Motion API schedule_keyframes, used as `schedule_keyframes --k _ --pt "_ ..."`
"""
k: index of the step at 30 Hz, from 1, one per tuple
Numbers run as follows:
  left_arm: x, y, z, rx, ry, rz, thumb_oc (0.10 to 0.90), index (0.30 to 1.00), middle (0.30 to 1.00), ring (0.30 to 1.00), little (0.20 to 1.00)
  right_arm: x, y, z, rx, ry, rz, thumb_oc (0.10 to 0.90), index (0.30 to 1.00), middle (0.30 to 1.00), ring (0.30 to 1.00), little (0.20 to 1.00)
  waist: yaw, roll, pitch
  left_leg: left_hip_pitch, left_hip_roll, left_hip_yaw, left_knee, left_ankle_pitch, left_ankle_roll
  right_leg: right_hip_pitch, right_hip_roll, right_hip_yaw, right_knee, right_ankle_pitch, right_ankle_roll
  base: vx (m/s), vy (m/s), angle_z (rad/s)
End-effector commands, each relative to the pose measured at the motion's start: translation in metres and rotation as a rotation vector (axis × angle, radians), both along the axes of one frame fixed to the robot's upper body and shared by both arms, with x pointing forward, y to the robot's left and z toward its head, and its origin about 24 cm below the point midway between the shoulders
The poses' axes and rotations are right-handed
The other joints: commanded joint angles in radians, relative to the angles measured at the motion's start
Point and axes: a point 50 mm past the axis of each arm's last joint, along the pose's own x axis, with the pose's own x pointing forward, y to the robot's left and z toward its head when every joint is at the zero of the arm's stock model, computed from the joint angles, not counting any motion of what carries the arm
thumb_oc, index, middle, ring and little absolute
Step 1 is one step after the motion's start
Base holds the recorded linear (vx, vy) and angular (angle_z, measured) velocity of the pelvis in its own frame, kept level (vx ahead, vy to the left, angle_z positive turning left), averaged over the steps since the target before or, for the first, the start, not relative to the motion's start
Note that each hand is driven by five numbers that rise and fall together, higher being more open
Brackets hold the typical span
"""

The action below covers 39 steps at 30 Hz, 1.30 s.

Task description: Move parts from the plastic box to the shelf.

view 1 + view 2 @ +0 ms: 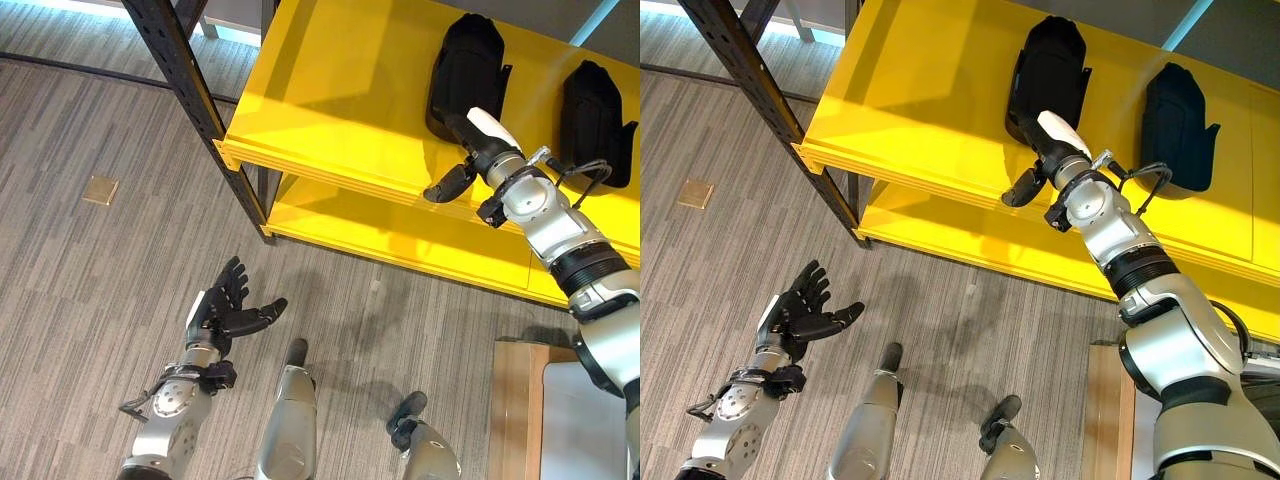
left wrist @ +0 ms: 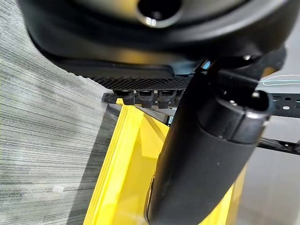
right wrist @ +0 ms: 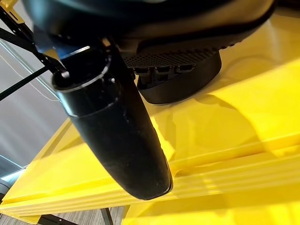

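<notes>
Two black parts lie on the yellow shelf's (image 1: 330, 90) upper board, well apart: one part (image 1: 466, 70) nearer the shelf's middle, the other part (image 1: 598, 118) further to the robot's right. The right hand (image 1: 478, 140) reaches over the shelf's front edge and touches the nearer part's lower end; its thumb sticks out free, but how its fingers sit against the part I cannot tell. The left hand (image 1: 228, 310) hangs low over the grey carpet floor (image 1: 90, 280), fingers spread and relaxed, holding nothing.
</notes>
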Motion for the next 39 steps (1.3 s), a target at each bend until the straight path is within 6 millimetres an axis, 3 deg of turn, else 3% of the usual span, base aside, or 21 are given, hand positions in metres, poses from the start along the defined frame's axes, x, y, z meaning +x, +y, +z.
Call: schedule_keyframes --k 1,26,39 --pt "0.005 0.014 0.035 0.080 -0.170 0.020 0.900 1.000 1.000 1.000 1.000 -0.008 0.013 0.040 0.002 -0.169 0.089 0.900 1.000 1.000 1.000 1.000 -0.004 -0.038 -0.040 -0.015 0.024 0.017 -0.064 0.037 0.031 0.118 0.026 0.055 0.099 -0.089 0.001 0.00 0.000 0.00" --pt "0.004 0.015 0.032 0.082 -0.158 0.030 0.900 1.000 1.000 1.000 1.000 -0.015 0.013 0.036 -0.021 -0.162 0.124 0.900 1.000 1.000 1.000 1.000 -0.020 -0.043 -0.036 -0.011 0.032 0.020 -0.065 0.037 0.030 0.110 0.035 0.062 0.110 -0.092 -0.001 0.00 0.000 0.00" --pt "0.004 0.015 0.031 0.083 -0.155 0.037 0.900 1.000 1.000 1.000 1.000 -0.019 0.013 0.018 0.026 -0.125 0.154 0.900 1.000 1.000 1.000 1.000 -0.027 -0.038 -0.033 -0.009 0.035 0.026 -0.059 0.034 0.032 0.105 0.032 0.070 0.122 -0.098 -0.001 0.00 -0.001 -0.01"
